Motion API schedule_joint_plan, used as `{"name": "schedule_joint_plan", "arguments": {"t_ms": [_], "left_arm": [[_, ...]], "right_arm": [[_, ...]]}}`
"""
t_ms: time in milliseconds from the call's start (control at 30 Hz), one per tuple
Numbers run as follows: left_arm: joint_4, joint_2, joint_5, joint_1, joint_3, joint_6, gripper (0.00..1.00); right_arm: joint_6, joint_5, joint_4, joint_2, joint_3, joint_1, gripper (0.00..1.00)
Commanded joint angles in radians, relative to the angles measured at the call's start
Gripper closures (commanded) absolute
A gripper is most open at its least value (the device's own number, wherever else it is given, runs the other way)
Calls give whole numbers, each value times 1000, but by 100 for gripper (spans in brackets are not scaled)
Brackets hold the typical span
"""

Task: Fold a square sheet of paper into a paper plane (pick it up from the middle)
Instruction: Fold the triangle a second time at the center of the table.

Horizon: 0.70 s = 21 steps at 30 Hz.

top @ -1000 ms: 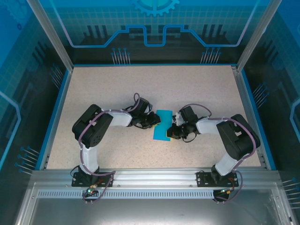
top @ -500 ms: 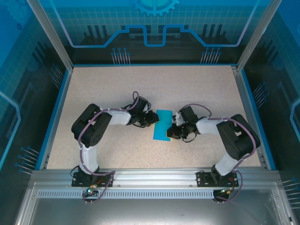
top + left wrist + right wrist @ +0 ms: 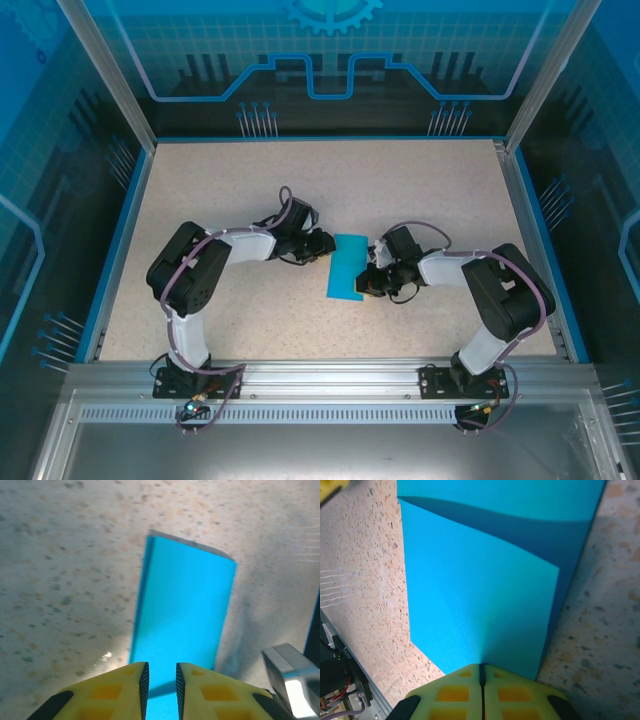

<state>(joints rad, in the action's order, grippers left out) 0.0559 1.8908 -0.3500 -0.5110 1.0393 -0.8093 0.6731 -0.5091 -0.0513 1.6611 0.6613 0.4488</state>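
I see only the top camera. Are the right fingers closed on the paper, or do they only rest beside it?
Observer: In the right wrist view the right fingers are shut together at the near edge of the paper, and they seem to pinch it.
Operator: And the left fingers, are they closed too?
Observer: No. In the left wrist view the left fingers stand a narrow gap apart, by one long edge of the paper.
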Motion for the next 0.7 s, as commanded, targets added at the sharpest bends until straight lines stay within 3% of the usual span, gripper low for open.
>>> {"name": "schedule_joint_plan", "arguments": {"t_ms": [0, 267, 667], "left_arm": [[20, -56, -78, -27, 0, 2, 76], [124, -6, -175, -76, -37, -41, 77], [172, 66, -176, -78, -82, -41, 77]], "right_arm": [[-8, 66, -113, 46, -27, -5, 94], [-9, 63, -114, 43, -23, -5, 94], [-4, 62, -108, 45, -22, -6, 93]]}}
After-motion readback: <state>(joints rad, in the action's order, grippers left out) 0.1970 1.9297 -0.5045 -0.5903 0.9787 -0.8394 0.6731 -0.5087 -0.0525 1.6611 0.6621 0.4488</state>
